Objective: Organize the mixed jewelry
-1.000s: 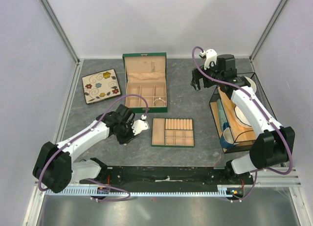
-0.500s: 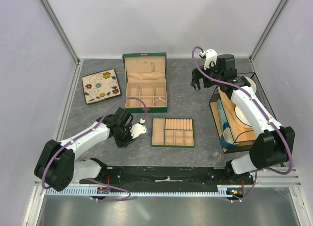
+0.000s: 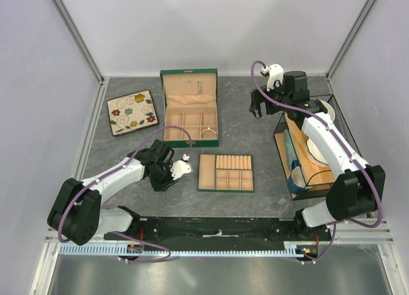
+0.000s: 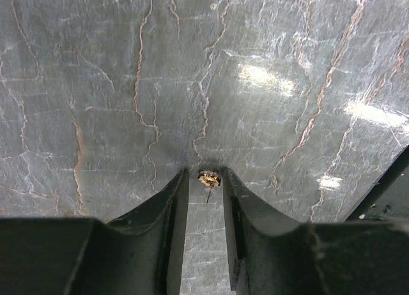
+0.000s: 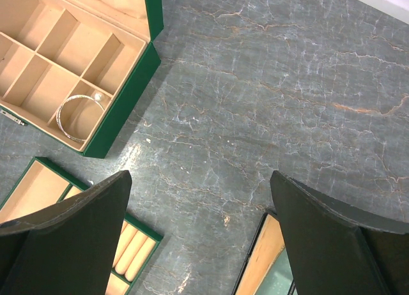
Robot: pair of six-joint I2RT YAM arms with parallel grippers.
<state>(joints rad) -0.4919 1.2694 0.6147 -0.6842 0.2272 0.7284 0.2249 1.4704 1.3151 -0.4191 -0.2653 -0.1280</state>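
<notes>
At the near left of the table [image 4: 96, 84], just left of the divided tray [image 3: 208, 169], the left gripper [image 4: 204, 173] sits low, jaws drawn close with a narrow gap. A tiny gold piece [image 4: 208, 178] with a thin pin sits between the fingertips. Pinched or merely resting on the table: cannot tell. The right gripper [image 5: 198, 180] hangs spread wide with nothing in it, between the green box [image 5: 124, 100] and the wire rack [image 3: 279, 132]. The silvery bangle [image 5: 78, 117] lies flat in the box's near right compartment.
</notes>
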